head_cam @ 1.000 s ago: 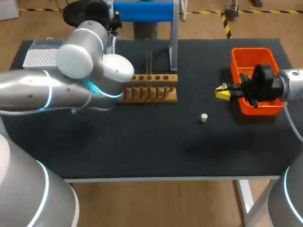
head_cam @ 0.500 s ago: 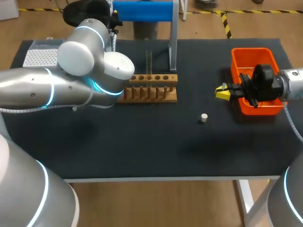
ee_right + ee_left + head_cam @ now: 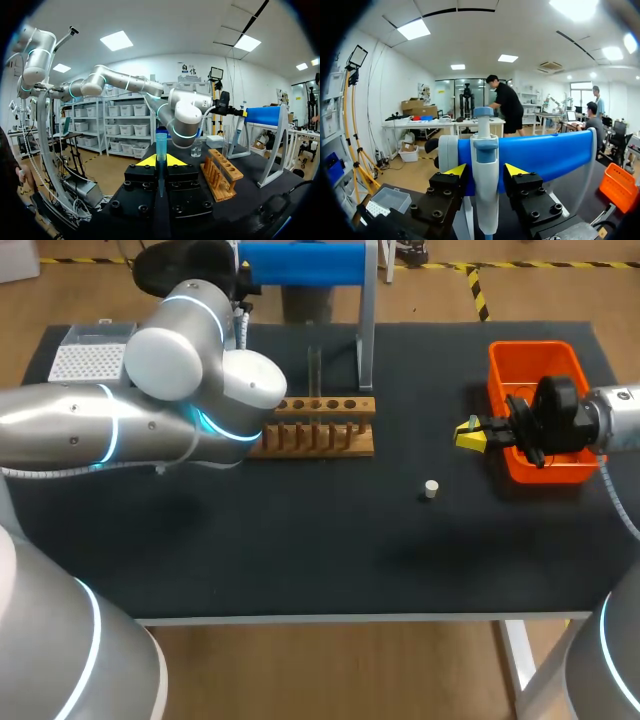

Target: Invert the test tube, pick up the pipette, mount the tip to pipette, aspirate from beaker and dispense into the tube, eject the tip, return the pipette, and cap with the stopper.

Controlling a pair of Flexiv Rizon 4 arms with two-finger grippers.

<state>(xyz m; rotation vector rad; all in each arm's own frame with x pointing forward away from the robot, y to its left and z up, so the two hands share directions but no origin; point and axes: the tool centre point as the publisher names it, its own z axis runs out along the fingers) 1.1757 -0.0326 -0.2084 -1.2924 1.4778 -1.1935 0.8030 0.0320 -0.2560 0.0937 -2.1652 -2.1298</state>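
Open mat (image 3: 300, 540) lies between the wooden rack (image 3: 318, 426) and the orange bin (image 3: 536, 405) — only a small stopper (image 3: 431, 489) sits there.

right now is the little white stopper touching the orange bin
Apart. The head view shows the stopper standing alone on the black tabletop, with a plain strip of bare surface between it and the orange bin.
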